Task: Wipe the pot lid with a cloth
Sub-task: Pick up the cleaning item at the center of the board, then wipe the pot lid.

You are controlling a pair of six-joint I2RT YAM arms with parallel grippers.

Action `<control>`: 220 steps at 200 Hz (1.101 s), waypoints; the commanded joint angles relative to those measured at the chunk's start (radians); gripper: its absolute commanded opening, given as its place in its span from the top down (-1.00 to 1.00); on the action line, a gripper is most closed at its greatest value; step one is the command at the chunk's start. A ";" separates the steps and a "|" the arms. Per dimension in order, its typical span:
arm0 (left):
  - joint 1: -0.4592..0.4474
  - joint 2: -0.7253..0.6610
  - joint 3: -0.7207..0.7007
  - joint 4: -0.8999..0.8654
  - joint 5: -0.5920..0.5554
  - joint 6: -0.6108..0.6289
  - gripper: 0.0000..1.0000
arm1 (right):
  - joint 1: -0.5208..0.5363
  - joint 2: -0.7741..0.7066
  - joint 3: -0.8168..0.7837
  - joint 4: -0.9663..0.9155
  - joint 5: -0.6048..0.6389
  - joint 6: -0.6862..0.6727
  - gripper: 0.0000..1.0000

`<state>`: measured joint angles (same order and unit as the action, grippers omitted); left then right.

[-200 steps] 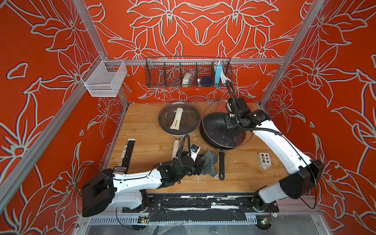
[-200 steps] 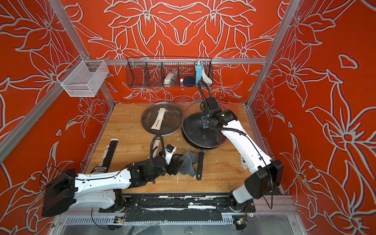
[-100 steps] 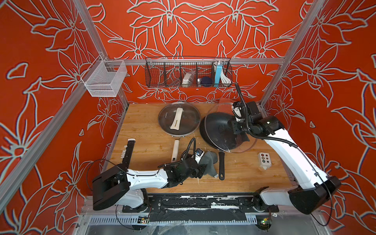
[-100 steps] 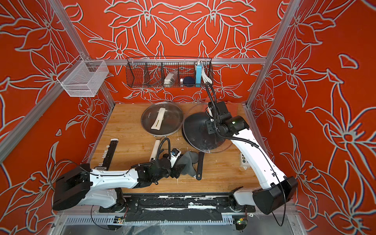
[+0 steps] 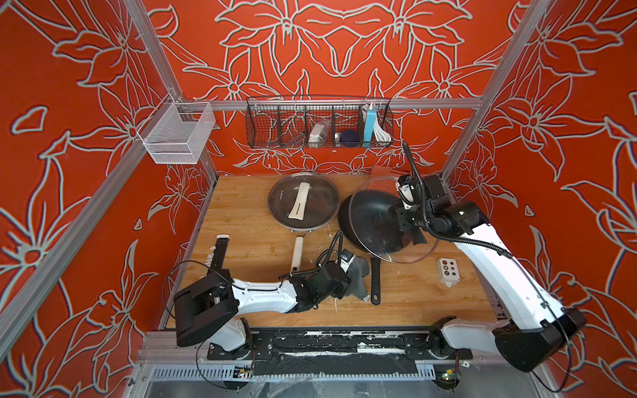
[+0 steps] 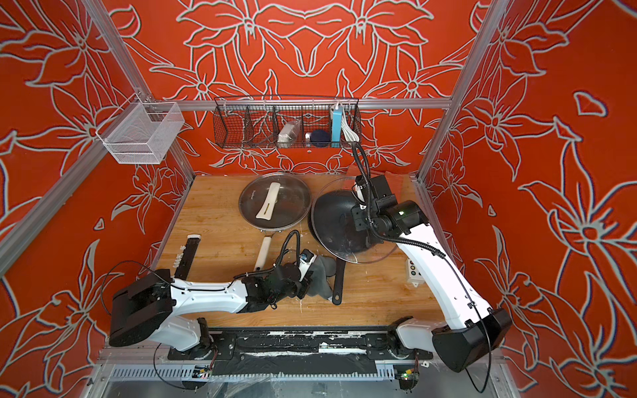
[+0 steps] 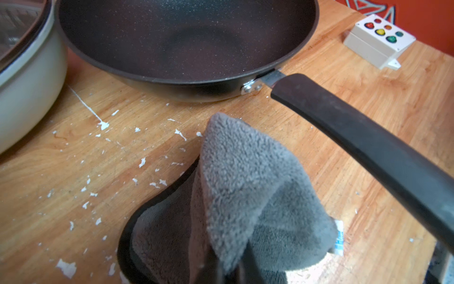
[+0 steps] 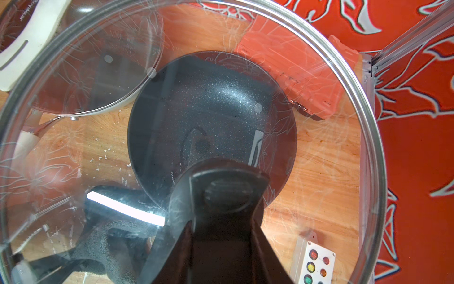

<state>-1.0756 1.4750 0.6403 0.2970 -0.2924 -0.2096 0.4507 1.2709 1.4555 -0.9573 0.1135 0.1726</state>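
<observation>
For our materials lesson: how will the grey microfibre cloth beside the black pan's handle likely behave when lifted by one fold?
Probably floppy: the grey microfibre cloth folds into a peak where the left gripper pinches it, so the rest should drape. It is likely light for its size, being thin, fluffy pile. Its fuzzy surface looks grippy and unlikely to slip.

Cloth point(image 5: 360, 275) left of pan handle point(image 5: 375, 282)
</observation>
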 commanded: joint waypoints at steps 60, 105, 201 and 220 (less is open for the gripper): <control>0.030 -0.291 0.112 -0.226 0.126 -0.003 1.00 | -0.028 -0.209 -0.153 0.233 -0.111 -0.039 1.00; 0.169 -0.477 0.113 -0.278 0.283 -0.013 1.00 | -0.047 -0.294 -0.229 0.291 -0.234 0.005 1.00; 0.641 -0.590 0.117 -0.027 0.985 -0.348 1.00 | -0.050 -0.387 -0.385 0.601 -0.522 0.106 1.00; 0.652 -0.543 0.125 0.062 1.052 -0.400 1.00 | -0.050 -0.367 -0.400 0.644 -0.557 0.114 1.00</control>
<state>-0.4412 0.8860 0.7357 0.1822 0.5602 -0.4915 0.4072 0.9195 1.0439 -0.5747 -0.3355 0.2485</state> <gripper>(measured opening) 0.048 0.335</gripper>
